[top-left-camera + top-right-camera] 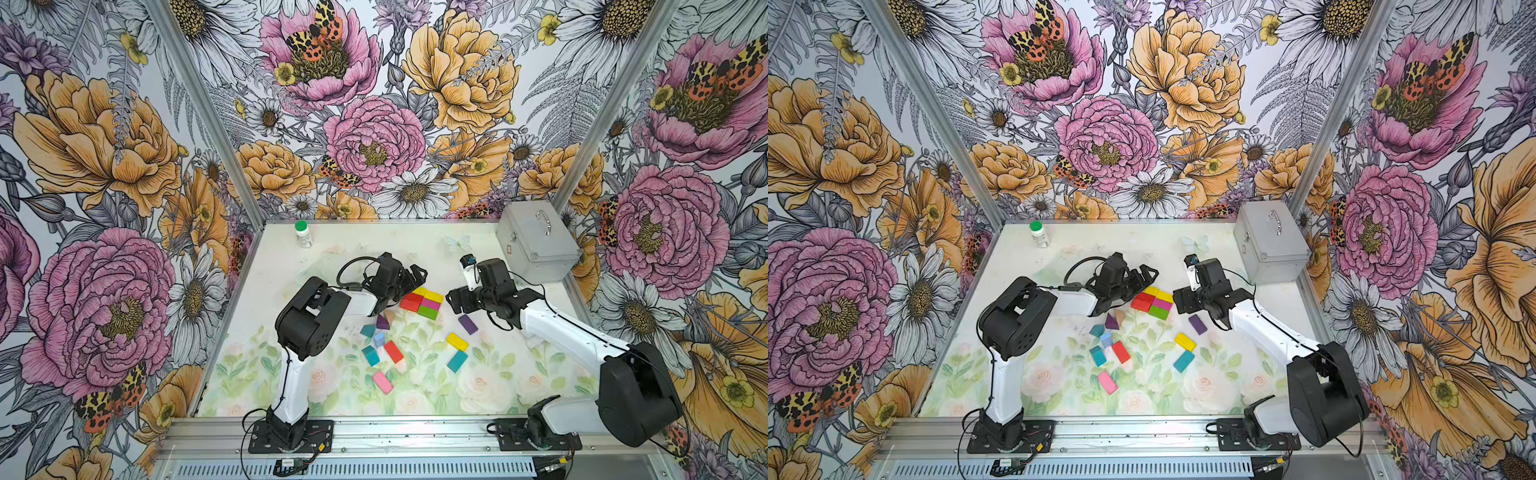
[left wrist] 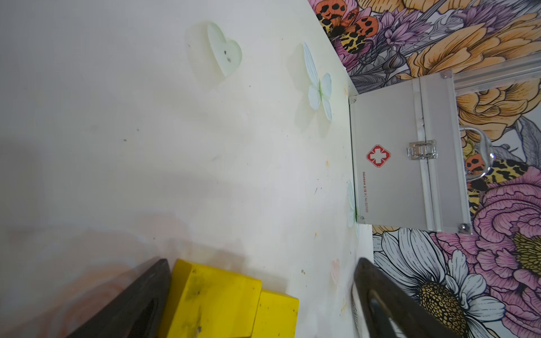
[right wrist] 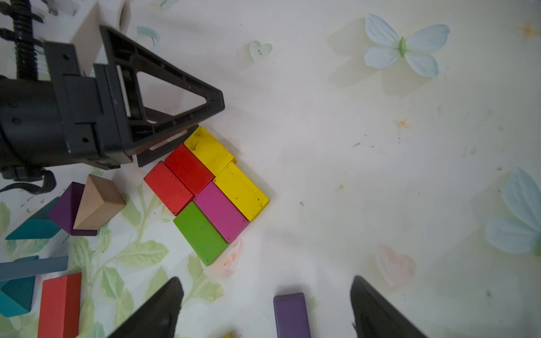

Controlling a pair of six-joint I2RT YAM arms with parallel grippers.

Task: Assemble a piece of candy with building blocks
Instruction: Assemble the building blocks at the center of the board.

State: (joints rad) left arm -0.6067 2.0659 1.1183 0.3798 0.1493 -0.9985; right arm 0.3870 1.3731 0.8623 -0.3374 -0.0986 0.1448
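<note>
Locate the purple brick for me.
In both top views the purple brick lies flat on the right, between the right gripper and a loose yellow brick.

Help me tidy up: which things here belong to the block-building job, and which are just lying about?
Job: joined bricks, loose bricks, triangles.
Lying about: bottle, metal case.

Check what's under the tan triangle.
A purple triangle sticks out from under the tan triangle along two edges; the rest of it is covered.
</note>
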